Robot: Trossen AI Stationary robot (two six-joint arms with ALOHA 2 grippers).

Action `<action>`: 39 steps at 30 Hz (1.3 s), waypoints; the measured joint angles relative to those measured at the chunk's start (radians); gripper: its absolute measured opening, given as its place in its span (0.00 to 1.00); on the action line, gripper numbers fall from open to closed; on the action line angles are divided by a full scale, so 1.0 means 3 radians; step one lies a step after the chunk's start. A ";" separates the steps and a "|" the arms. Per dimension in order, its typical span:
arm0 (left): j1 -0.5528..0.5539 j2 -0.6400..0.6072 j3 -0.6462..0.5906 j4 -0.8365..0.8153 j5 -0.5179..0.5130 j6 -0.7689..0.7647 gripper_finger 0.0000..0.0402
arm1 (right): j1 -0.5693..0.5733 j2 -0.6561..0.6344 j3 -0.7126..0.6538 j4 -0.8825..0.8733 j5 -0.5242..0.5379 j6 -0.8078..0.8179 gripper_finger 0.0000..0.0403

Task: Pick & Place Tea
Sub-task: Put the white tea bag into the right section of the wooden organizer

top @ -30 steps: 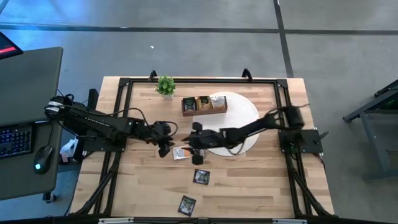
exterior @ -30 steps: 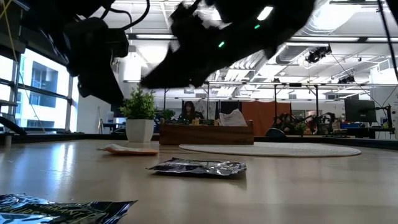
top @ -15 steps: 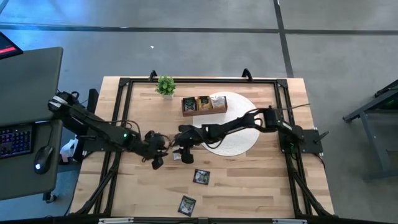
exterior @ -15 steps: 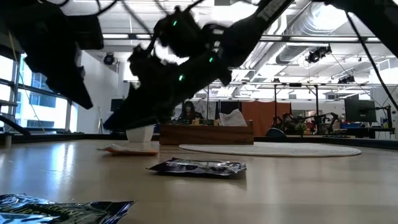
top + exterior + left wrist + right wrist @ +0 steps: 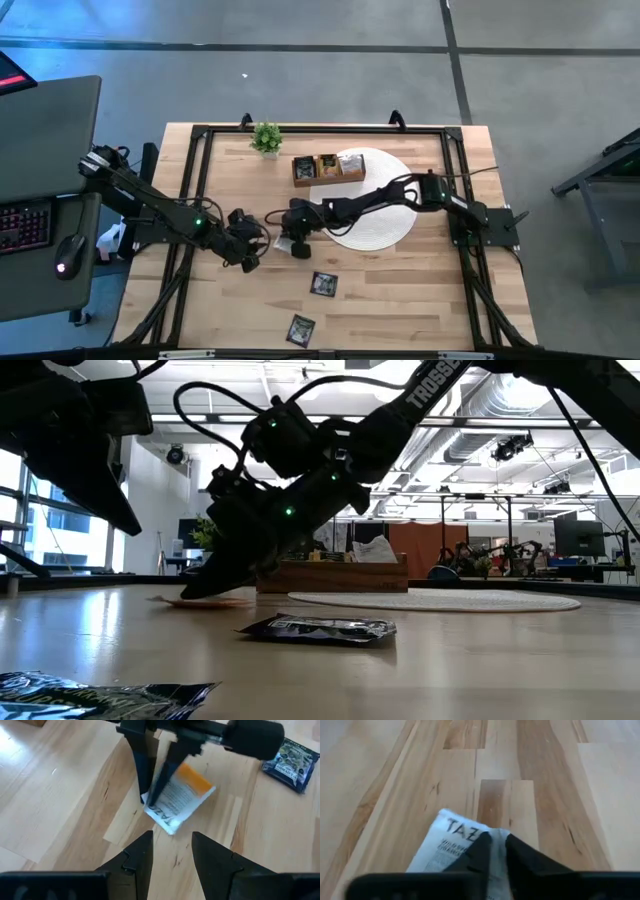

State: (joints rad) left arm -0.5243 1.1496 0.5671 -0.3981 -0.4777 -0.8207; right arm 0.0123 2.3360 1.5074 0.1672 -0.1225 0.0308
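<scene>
Fingers of my right gripper are pinched on the white-and-orange tea sachet, which lies on the wooden table just off the round white mat. My left gripper hovers beside it, jaws apart, holding nothing. Two dark sachets lie nearer the front edge.
</scene>
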 joint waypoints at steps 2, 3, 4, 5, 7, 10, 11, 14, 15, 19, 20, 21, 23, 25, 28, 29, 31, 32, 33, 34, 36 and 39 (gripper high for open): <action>0.0000 0.0000 0.0000 -0.0001 0.0001 0.0000 0.33 | -0.0028 -0.0044 -0.0004 -0.0052 -0.0049 0.0093 0.02; 0.0000 0.0000 0.0000 0.0001 0.0001 -0.0002 0.33 | -0.0041 -0.0090 -0.0011 -0.0113 -0.0044 0.0151 0.02; 0.0001 0.0000 0.0000 0.0007 -0.0001 -0.0018 0.33 | -0.0050 -0.0164 -0.0022 -0.0224 -0.0026 0.0192 0.03; 0.0001 0.0000 0.0000 0.0004 -0.0007 -0.0049 0.33 | -0.0060 -0.0249 -0.0023 -0.0343 0.0021 0.0199 0.05; 0.0000 0.0000 0.0000 -0.0006 -0.0036 -0.0104 0.33 | -0.0071 -0.0508 -0.0022 -0.0627 0.0198 0.0129 0.04; 0.0001 0.0000 0.0000 -0.0014 -0.0080 -0.0161 0.33 | -0.0072 -0.0972 -0.0006 -0.1160 0.0730 -0.0123 0.01; 0.0000 0.0000 0.0000 -0.0020 -0.0081 -0.0163 0.33 | -0.0064 -0.1114 -0.0005 -0.1384 0.0967 -0.0240 0.01; 0.0000 0.0000 0.0000 -0.0017 -0.0077 -0.0176 0.33 | -0.0031 -0.1493 -0.0122 -0.1773 0.1955 -0.0400 0.02; 0.0000 0.0000 0.0000 -0.0017 -0.0077 -0.0192 0.33 | -0.0024 -0.1605 -0.0236 -0.1784 0.2292 -0.0358 0.01; 0.0000 0.0000 0.0000 -0.0007 -0.0075 -0.0282 0.33 | -0.0060 -0.2033 -0.1010 -0.1473 0.2859 -0.0169 0.01; 0.0000 0.0000 0.0000 -0.0004 -0.0076 -0.0305 0.33 | -0.0085 -0.2120 -0.1264 -0.1257 0.2909 -0.0113 0.01; 0.0000 0.0000 0.0000 -0.0006 -0.0084 -0.0330 0.33 | -0.0118 -0.2203 -0.1501 -0.0991 0.2971 -0.0096 0.01; 0.0000 0.0000 0.0000 -0.0005 -0.0120 -0.0336 0.33 | -0.0218 -0.2331 -0.1962 -0.0204 0.3156 -0.0172 0.01; 0.0001 0.0000 0.0000 -0.0008 -0.0179 -0.0331 0.33 | -0.0365 -0.2382 -0.2349 0.0645 0.3175 -0.0393 0.01; 0.0003 0.0000 0.0000 -0.0004 -0.0312 -0.0319 0.33 | -0.0596 -0.2335 -0.2774 0.1602 0.2941 -0.0633 0.00; 0.0003 0.0000 0.0000 -0.0001 -0.0366 -0.0314 0.33 | -0.0666 -0.2321 -0.2863 0.1809 0.2819 -0.0633 0.00; 0.0003 0.0000 0.0000 0.0002 -0.0436 -0.0312 0.33 | -0.0803 -0.2302 -0.2955 0.2024 0.2521 -0.0626 0.00; 0.0003 0.0000 0.0000 0.0004 -0.0469 -0.0312 0.33 | -0.0857 -0.2294 -0.2969 0.2050 0.2398 -0.0633 0.00; 0.0003 0.0000 0.0000 0.0006 -0.0499 -0.0311 0.33 | -0.0900 -0.2290 -0.2973 0.2025 0.2305 -0.0658 0.00; 0.0003 0.0000 0.0000 0.0006 -0.0534 -0.0312 0.33 | -0.0940 -0.2288 -0.2979 0.1987 0.2245 -0.0696 0.00; 0.0004 0.0000 0.0000 0.0005 -0.0579 -0.0310 0.33 | -0.0987 -0.2286 -0.2984 0.1926 0.2217 -0.0696 0.00; 0.0003 0.0000 0.0000 -0.0004 -0.0613 -0.0310 0.33 | -0.1042 -0.2286 -0.2981 0.1869 0.2234 -0.0553 0.01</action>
State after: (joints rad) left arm -0.5235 1.1496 0.5671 -0.3992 -0.6617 -0.9138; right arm -0.3004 1.6501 0.6132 0.7278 0.5475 -0.1351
